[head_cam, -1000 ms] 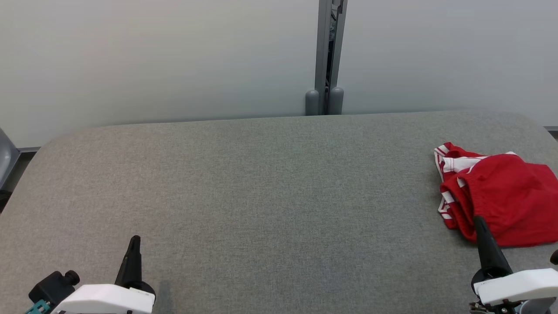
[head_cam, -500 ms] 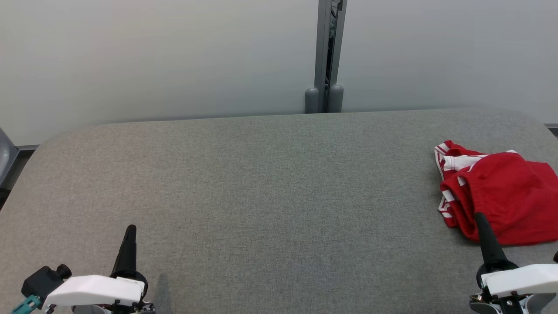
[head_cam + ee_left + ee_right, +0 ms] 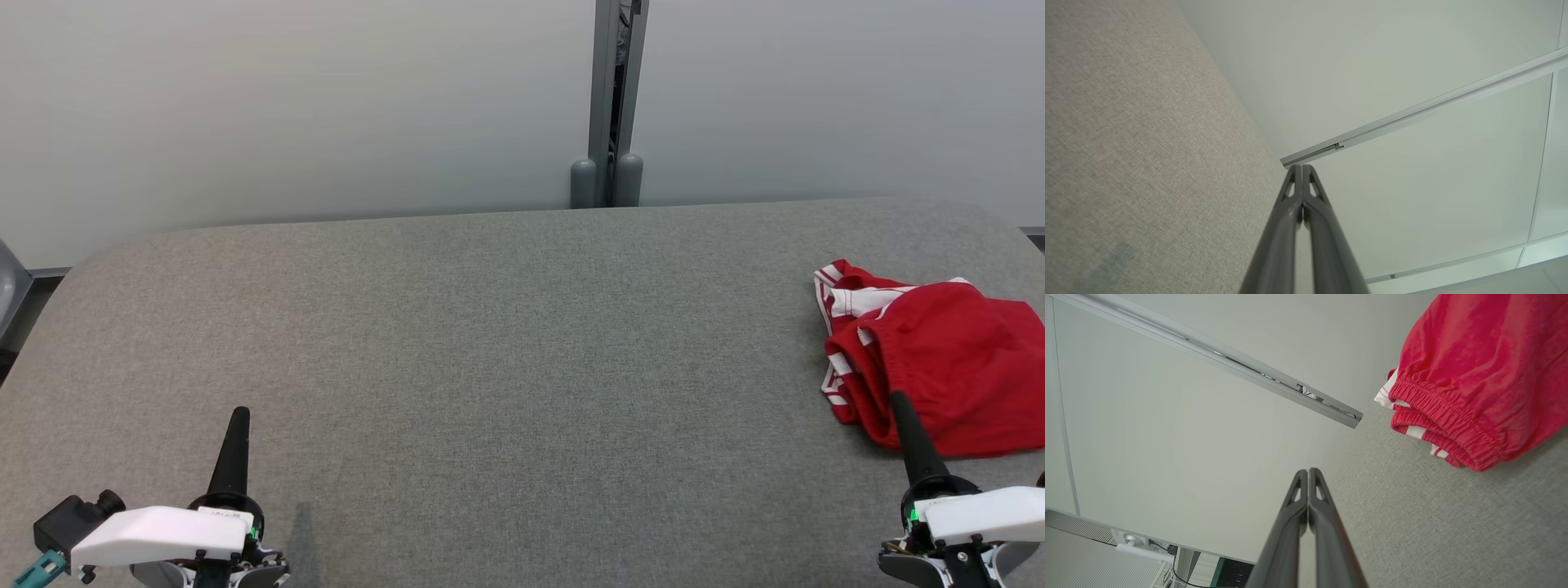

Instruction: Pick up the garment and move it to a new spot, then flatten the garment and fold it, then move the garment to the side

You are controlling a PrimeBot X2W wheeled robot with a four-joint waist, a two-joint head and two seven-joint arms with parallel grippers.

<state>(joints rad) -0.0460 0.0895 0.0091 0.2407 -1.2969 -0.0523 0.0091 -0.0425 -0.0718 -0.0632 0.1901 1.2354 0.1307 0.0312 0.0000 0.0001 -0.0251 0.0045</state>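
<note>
The red garment [image 3: 947,367] lies bunched at the frame's right edge on the grey table [image 3: 490,343]. The left gripper [image 3: 238,415], lower left, and the right gripper [image 3: 898,402], lower right, have their fingers pressed together, holding nothing.

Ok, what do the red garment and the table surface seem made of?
Red garment: soft, matte cloth, probably a light knit or woven; it creases, and its waistband is gathered like elastic. Table surface: grey woven fabric covering, matte, fine weave grain visible.
</note>
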